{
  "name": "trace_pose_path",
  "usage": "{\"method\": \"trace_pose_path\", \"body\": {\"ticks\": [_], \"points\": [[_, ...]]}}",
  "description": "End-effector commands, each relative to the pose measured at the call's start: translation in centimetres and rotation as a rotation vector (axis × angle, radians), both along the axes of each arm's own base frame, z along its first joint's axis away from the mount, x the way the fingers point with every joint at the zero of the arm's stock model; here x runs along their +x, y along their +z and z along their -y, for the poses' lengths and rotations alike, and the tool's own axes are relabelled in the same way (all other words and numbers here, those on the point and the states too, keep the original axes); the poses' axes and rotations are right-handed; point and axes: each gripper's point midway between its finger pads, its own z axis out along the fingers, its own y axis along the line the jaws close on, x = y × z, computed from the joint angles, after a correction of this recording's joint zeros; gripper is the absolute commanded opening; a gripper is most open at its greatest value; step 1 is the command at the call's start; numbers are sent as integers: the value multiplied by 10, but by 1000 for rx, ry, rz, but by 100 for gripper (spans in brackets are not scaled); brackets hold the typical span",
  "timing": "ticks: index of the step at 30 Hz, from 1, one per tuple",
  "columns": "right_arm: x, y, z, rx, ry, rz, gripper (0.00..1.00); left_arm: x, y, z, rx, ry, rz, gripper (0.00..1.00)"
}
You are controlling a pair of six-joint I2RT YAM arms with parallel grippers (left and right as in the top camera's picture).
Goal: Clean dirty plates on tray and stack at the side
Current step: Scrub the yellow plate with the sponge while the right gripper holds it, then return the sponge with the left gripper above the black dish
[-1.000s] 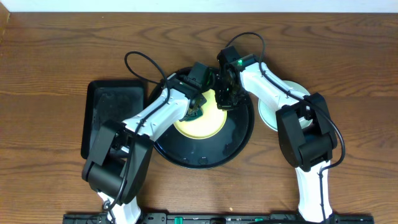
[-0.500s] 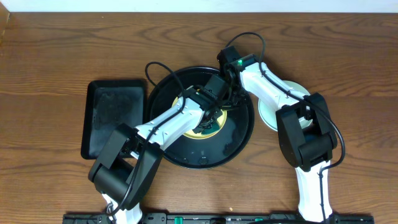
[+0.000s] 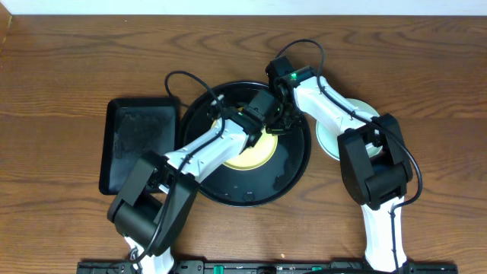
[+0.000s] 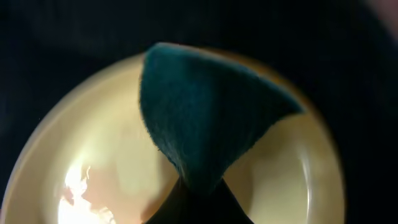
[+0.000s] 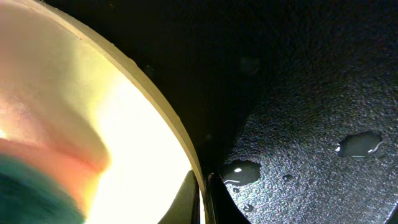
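Observation:
The pale yellow plate (image 3: 251, 152) lies in the round black tray (image 3: 228, 186). My left gripper (image 3: 255, 135) is shut on a dark green scouring pad (image 4: 199, 118), which rests on the yellow plate (image 4: 93, 162) near its far right part. My right gripper (image 3: 275, 125) is shut on the yellow plate's rim (image 5: 168, 118), one finger inside and one outside (image 5: 200, 199). A pale mint-green plate (image 3: 329, 137) lies on the table right of the tray, mostly hidden under my right arm. I cannot tell if another plate lies in it.
A rectangular black tray (image 3: 141, 141) sits left of the round tray. Water drops (image 5: 357, 143) lie on the round tray's textured floor (image 5: 323, 93). Both arms cross over the round tray, cables looping above it.
My left gripper moved the pad from the plate's middle across to its right, then slightly up towards the far side. My right gripper stayed on the rim.

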Motion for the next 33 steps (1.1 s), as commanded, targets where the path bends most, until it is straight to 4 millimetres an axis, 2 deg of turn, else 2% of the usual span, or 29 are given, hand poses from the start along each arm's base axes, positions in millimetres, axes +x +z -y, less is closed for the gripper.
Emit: {"method": "trace_pose_path", "body": {"ticks": [1,4,7,13,15,17,21,28,31,33], "points": [[-8,-16,4,-56,4,-18,2,22,17,-19,191,-146,81,7],[-8,-16,4,-56,4,-18,2,36,24,-14,249,-279,114,7],[-8,-16,4,-56,3,-18,2,38,25,-10,302,-400,101,7],[-8,-16,4,-56,4,-18,2,21,15,26,179,-671,27,8],[-8,-16,4,-56,4,-18,2,15,18,28,155,-687,16,7],[-8,-16,4,-56,4,-18,1,12,26,22,156,-681,7,7],[-8,-16,4,-56,3,-18,1,10,57,-7,155,-622,13,7],[-5,-12,3,-50,3,-8,1,8,144,-97,136,-409,139,8],[1,1,-1,-34,8,25,1,1,171,-131,138,-322,189,8],[8,16,-4,-12,34,74,1,-4,180,-150,142,-275,199,7]]}}
